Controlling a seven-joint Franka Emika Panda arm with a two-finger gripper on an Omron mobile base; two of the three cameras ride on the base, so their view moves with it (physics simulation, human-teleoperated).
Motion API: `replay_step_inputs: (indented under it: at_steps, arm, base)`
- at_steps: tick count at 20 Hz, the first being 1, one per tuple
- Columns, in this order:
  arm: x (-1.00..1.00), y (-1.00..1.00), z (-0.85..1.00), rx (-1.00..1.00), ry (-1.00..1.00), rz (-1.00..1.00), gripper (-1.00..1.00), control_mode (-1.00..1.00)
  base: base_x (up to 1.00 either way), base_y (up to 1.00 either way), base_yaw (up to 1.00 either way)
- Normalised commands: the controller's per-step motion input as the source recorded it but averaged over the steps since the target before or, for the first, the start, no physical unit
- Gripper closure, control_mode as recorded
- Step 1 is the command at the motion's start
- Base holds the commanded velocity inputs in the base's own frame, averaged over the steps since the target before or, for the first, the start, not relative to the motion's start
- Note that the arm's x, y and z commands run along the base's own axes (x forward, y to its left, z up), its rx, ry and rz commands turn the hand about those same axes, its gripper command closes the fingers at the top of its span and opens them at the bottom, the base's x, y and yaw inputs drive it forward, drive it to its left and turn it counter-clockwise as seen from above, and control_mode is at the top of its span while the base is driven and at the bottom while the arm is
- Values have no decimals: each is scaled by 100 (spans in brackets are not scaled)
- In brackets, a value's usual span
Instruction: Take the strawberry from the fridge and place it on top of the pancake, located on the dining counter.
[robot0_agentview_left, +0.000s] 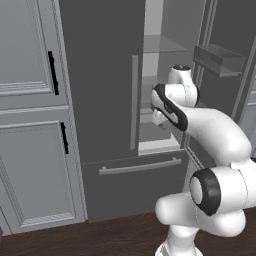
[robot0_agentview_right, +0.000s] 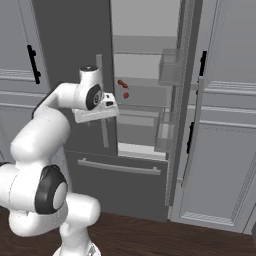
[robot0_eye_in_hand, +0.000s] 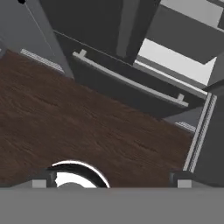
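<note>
The fridge (robot0_agentview_right: 145, 100) has its right door swung open. The strawberry (robot0_agentview_right: 126, 95) sits on a shelf (robot0_agentview_right: 150, 107) inside, next to some small brownish bits. The claw (robot0_eye_in_hand: 111, 177) points down at the brown wood floor (robot0_eye_in_hand: 65, 127) in front of the fridge drawer (robot0_eye_in_hand: 131, 85). Its tips stand wide apart and hold nothing.
</note>
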Motion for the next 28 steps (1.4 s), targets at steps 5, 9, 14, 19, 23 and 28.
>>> replay_step_inputs:
  at_steps: [5,9,14,19,23,28]
  arm:
    - [-7,45,21,1,-39,-53,-100,-100]
    - [34,51,63,15,-39,-26,-100,-100]
    - [34,48,62,31,-30,-3,-100,-100]
    - [23,0,30,11,-11,0,-100,-100]
    - [32,0,40,-6,0,-11,-100,-100]
    - [50,0,38,-19,16,-15,-100,-100]
  base:
    - [0,0,0]
    - [0,0,0]
    - [0,0,0]
    - [0,0,0]
    - [0,0,0]
    - [0,0,0]
